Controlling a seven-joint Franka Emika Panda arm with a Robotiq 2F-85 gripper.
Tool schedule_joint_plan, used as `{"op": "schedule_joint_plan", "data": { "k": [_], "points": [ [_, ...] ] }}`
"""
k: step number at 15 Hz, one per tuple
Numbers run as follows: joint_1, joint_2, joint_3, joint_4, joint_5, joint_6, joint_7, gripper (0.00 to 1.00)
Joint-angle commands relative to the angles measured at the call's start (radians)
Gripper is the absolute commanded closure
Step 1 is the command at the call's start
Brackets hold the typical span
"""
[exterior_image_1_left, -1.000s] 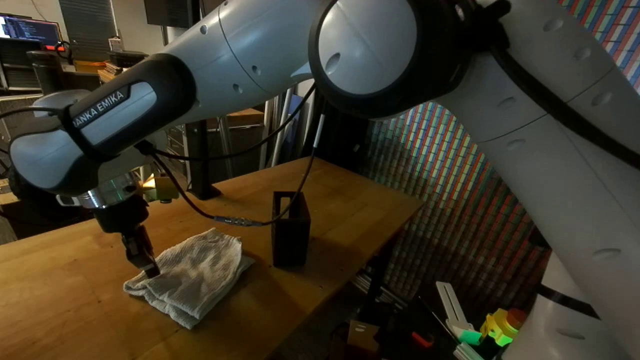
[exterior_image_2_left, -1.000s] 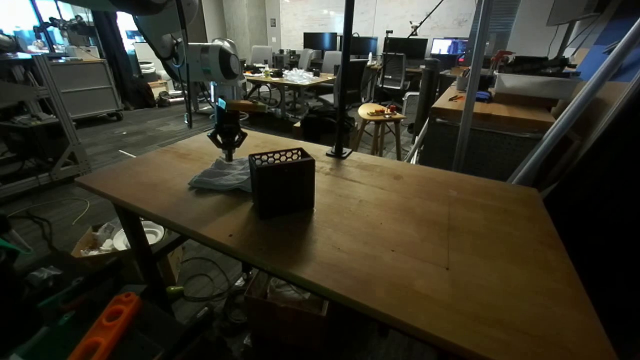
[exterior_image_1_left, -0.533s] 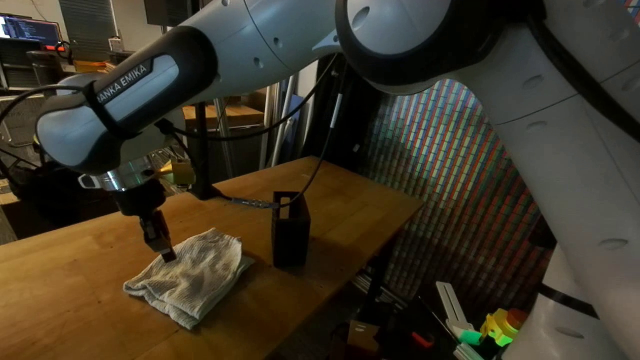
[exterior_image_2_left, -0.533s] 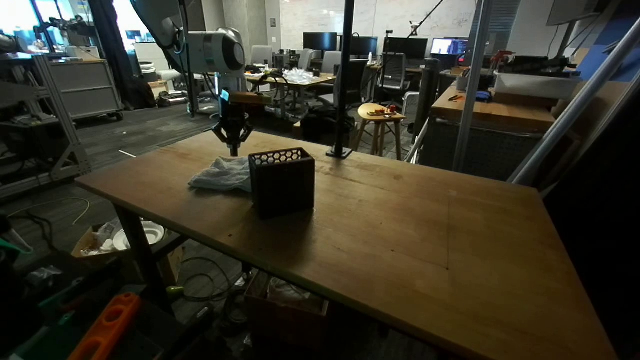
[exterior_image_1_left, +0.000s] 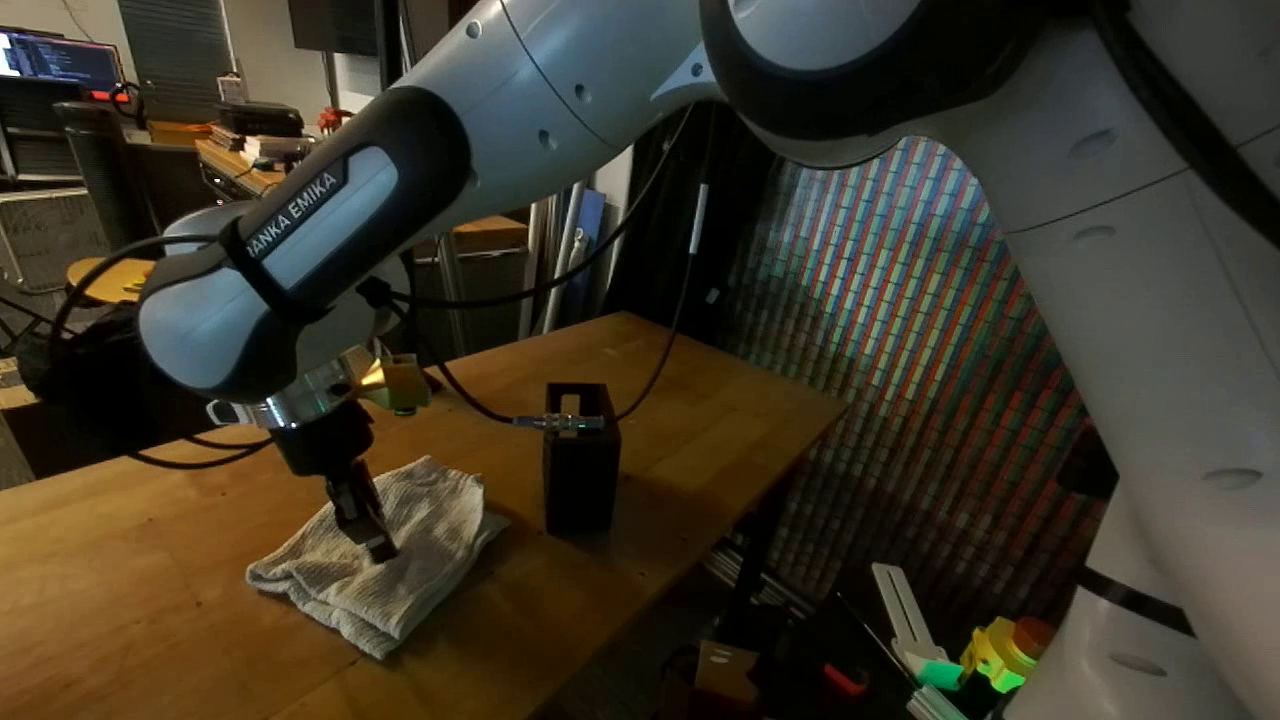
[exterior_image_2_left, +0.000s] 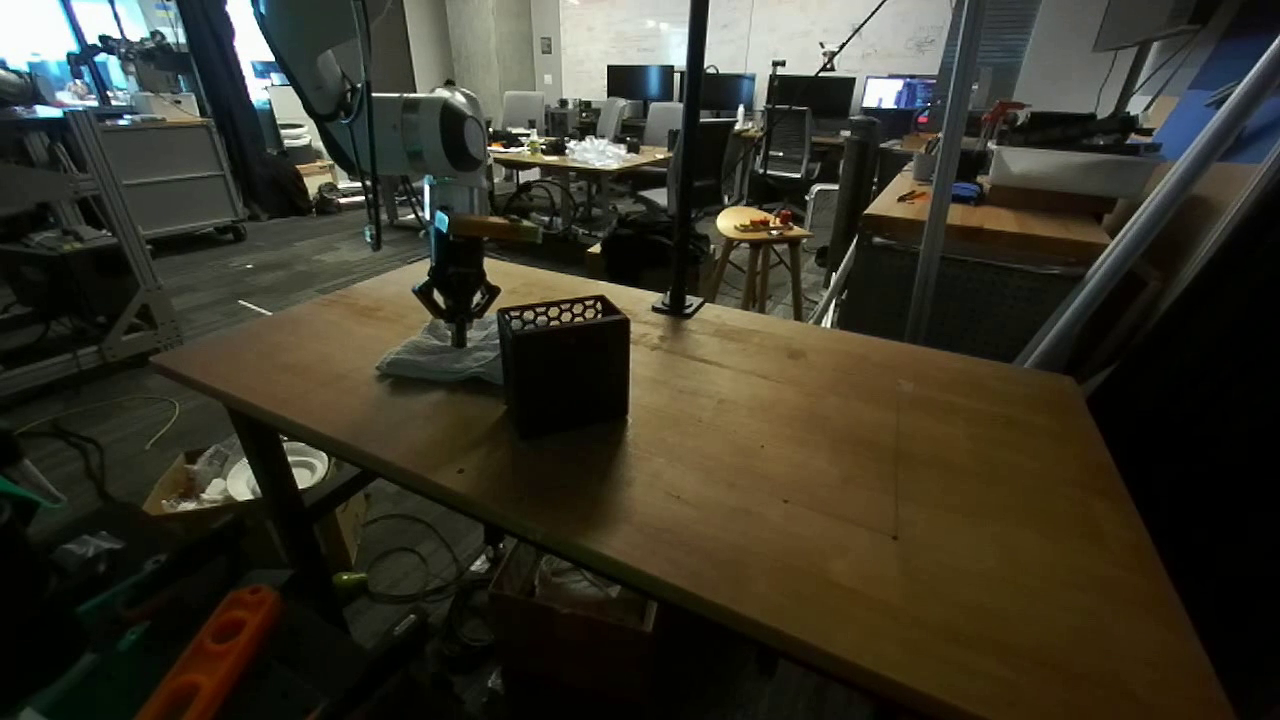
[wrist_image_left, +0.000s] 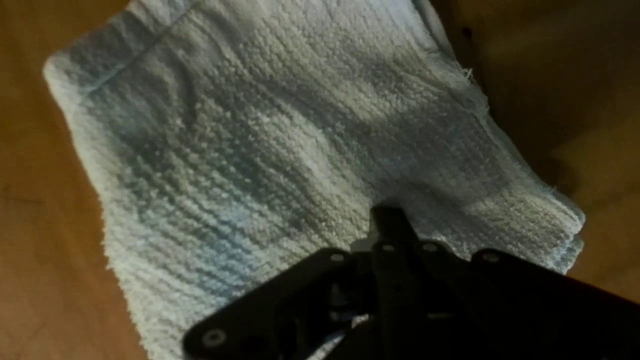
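In an exterior view one folded towel (exterior_image_1_left: 437, 515) lies on the wooden worktop (exterior_image_1_left: 120, 590), and the one pincer (exterior_image_1_left: 380, 552) points down over it, fingers pressed together, holding nothing; whether they touch the towel I cannot tell. One black box (exterior_image_1_left: 582, 485) stands upright near it. In an exterior view this open-topped box partly hides the towel, and broad worktop runs past it; one post (exterior_image_2_left: 688, 165) rises at the far edge, one wooden stool (exterior_image_2_left: 730, 217) and four monitors (exterior_image_2_left: 732, 92) beyond. In the wrist view, worktop borders the towel on two sides.
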Motion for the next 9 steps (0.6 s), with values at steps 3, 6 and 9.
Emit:
{"op": "schedule_joint_plan", "data": {
  "k": [3,6,9],
  "points": [
    [-0.018,-0.048,0.022,-0.082,0.026,0.034,0.017,1.00],
    [-0.014,-0.033,0.026,-0.055,0.042,0.019,0.034,1.00],
    [-0.009,-0.006,0.032,-0.008,0.071,0.002,0.062,1.00]
  ]
}}
